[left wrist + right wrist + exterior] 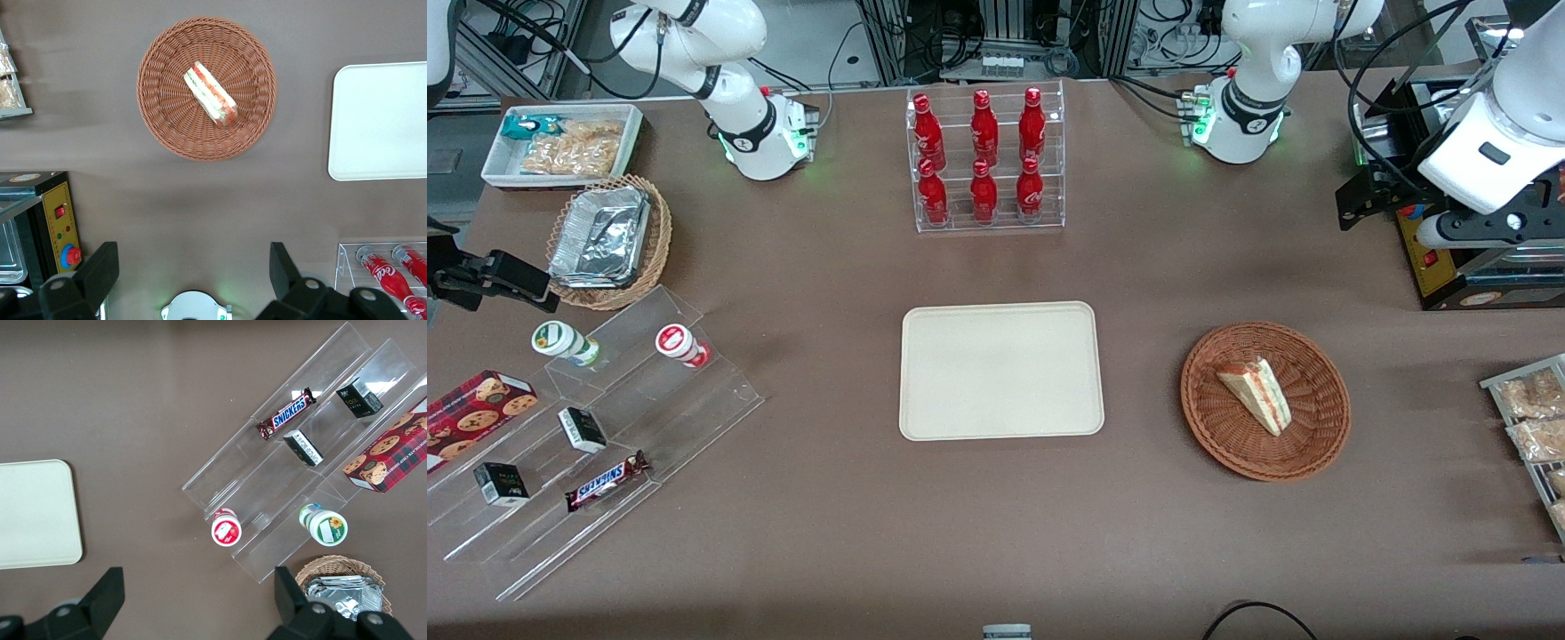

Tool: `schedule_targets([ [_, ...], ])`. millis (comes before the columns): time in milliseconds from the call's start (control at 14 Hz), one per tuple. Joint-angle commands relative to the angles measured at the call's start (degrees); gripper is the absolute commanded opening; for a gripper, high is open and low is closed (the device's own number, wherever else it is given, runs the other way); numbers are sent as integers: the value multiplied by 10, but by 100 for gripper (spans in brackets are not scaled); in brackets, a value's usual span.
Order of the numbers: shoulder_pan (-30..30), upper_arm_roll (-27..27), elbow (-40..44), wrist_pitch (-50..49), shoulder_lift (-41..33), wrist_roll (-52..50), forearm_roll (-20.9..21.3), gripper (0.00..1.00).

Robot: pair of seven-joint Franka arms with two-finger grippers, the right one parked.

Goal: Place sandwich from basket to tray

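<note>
One triangular sandwich (211,95) | round wicker basket (160,113) | gripper (193,267) spread, aloft.

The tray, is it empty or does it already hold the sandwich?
Empty. The tray shows only bare cream surface; the sandwich lies in the basket. The gripper hangs high above the table, fingers open.

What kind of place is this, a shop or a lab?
Probably a robotics lab staged like a snack shop: red bottles in a clear rack, a sandwich in a wicker basket beside a tray, cabling at the table's edge. The open end effector hovers high above the table.
</note>
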Motion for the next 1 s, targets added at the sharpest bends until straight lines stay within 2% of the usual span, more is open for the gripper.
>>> schedule_targets([
  [0,8,-8,14,-13,5,11,5,100],
  [643,7,-5,5,-6,15,8,10,100],
  [929,9,8,-88,100,56,7,25,100],
])
